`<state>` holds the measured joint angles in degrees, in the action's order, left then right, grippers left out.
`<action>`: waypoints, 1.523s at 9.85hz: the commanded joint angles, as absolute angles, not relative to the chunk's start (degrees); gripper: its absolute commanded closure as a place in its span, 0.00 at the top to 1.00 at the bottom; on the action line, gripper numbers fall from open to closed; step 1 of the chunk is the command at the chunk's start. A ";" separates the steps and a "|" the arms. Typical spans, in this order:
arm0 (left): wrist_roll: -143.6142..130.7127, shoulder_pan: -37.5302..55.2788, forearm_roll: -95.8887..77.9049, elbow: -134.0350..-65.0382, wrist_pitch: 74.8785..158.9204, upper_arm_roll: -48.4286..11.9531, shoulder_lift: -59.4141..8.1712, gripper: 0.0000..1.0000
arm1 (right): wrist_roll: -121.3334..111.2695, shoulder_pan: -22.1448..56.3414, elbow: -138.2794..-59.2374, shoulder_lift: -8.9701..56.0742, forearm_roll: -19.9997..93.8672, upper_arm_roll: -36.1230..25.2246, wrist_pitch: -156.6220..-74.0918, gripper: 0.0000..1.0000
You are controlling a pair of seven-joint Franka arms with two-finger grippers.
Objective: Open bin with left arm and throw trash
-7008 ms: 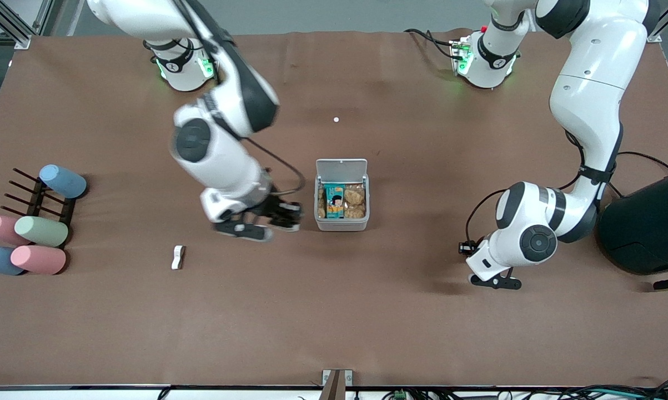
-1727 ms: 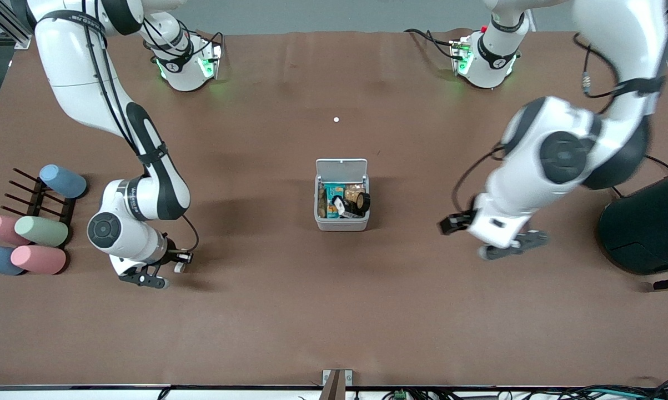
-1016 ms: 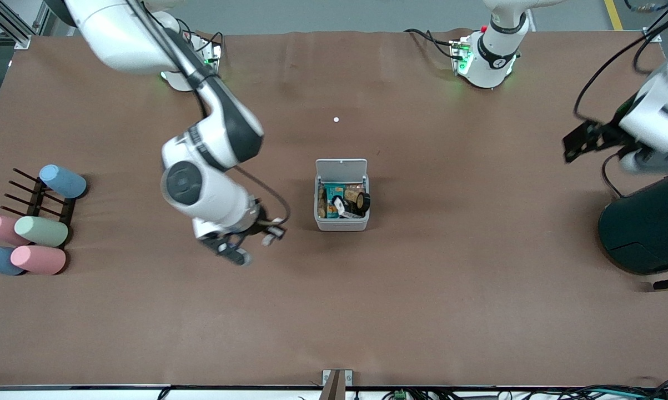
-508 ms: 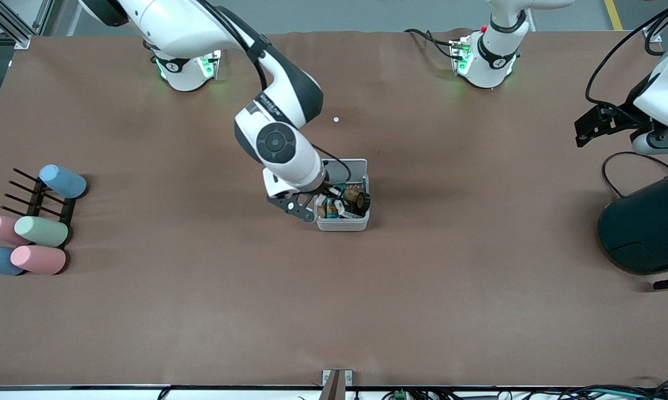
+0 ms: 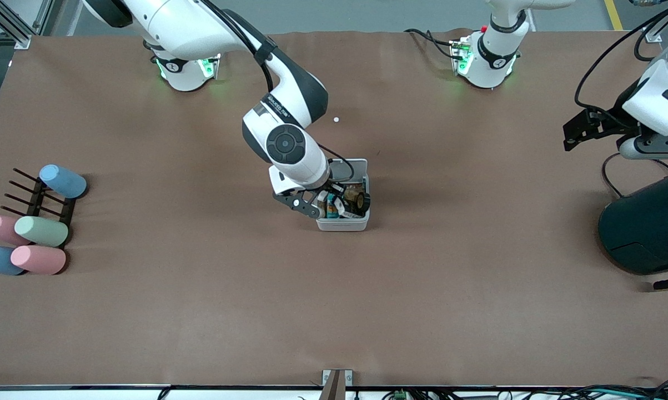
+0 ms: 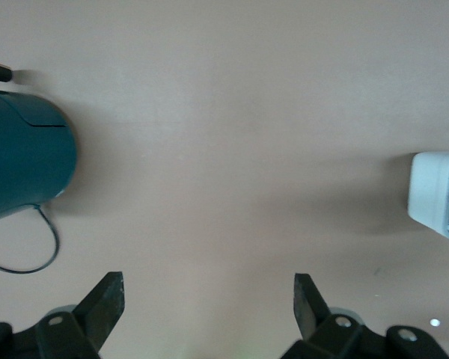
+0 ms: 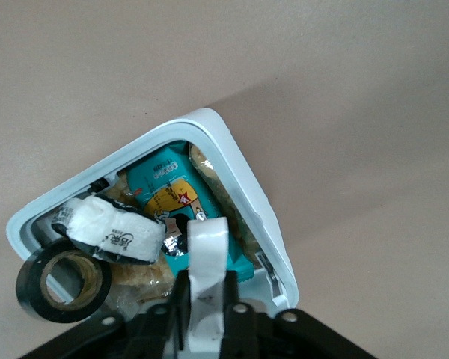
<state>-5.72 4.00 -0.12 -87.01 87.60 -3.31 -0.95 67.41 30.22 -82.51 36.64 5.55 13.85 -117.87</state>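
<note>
The light-grey bin [image 5: 342, 224] stands mid-table with its white lid [image 5: 351, 165] hinged open. Inside lie a black tape roll [image 5: 362, 203], a black-and-white packet [image 5: 338, 206] and a teal snack pack. My right gripper [image 5: 318, 201] hangs over the bin's edge, shut on the white bone-shaped strip [image 7: 207, 254]. The right wrist view shows my right gripper [image 7: 206, 299] above the bin's rim [image 7: 239, 172], with the tape roll [image 7: 60, 284] and the packet [image 7: 108, 230] below. My left gripper [image 5: 653, 147] is open and empty, up in the air at the left arm's end, and the left wrist view [image 6: 206, 292] confirms this.
A large dark teal container [image 5: 650, 228] stands at the left arm's end and also shows in the left wrist view [image 6: 22, 164]. Several pastel cylinders [image 5: 39, 230] lie by a dark rack [image 5: 34, 194] at the right arm's end. A small white dot [image 5: 336, 119] lies farther than the bin.
My right gripper picked the white strip off the table and carried it over the bin, edging further over it in the last half second. My left arm rose and swung toward its end.
</note>
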 commanded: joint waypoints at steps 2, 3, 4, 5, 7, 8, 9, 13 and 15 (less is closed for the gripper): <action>-5.10 3.43 -1.41 -85.78 87.28 -3.08 -1.32 1.00 | 68.12 31.38 -83.41 36.12 5.01 13.36 -118.39 0.69; -5.10 3.51 -1.32 -85.78 87.28 -3.08 -1.32 1.00 | 68.12 31.20 -83.32 36.04 5.01 13.36 -118.04 0.70; -5.36 3.52 -1.06 -85.78 87.28 -3.08 -1.32 1.00 | 67.85 30.42 -83.15 35.86 5.10 13.36 -117.86 0.70; -6.06 3.60 -0.79 -85.78 87.28 -3.08 -1.23 1.00 | 67.42 27.89 -82.97 34.90 5.27 13.53 -116.21 0.70; -5.01 3.43 -0.62 -85.69 87.28 -2.99 -1.23 1.00 | 66.28 22.09 -81.74 29.65 5.62 13.71 -108.66 0.70; -4.92 3.43 -0.62 -85.69 87.28 -2.99 -1.23 1.00 | 62.53 18.75 -81.74 26.92 5.71 13.62 -105.41 0.70; -4.92 3.43 -0.62 -85.61 87.28 -2.99 -1.23 1.00 | 57.44 14.72 -81.83 24.46 5.89 13.71 -100.77 0.70; -5.18 3.52 -0.62 -85.61 87.28 -2.99 -1.32 1.00 | 30.48 -1.37 -82.09 15.40 5.89 13.62 -83.80 0.74; -5.62 3.52 -0.62 -85.61 87.28 -2.99 -1.23 1.00 | 14.85 -8.57 -82.09 9.96 5.36 13.54 -76.41 0.80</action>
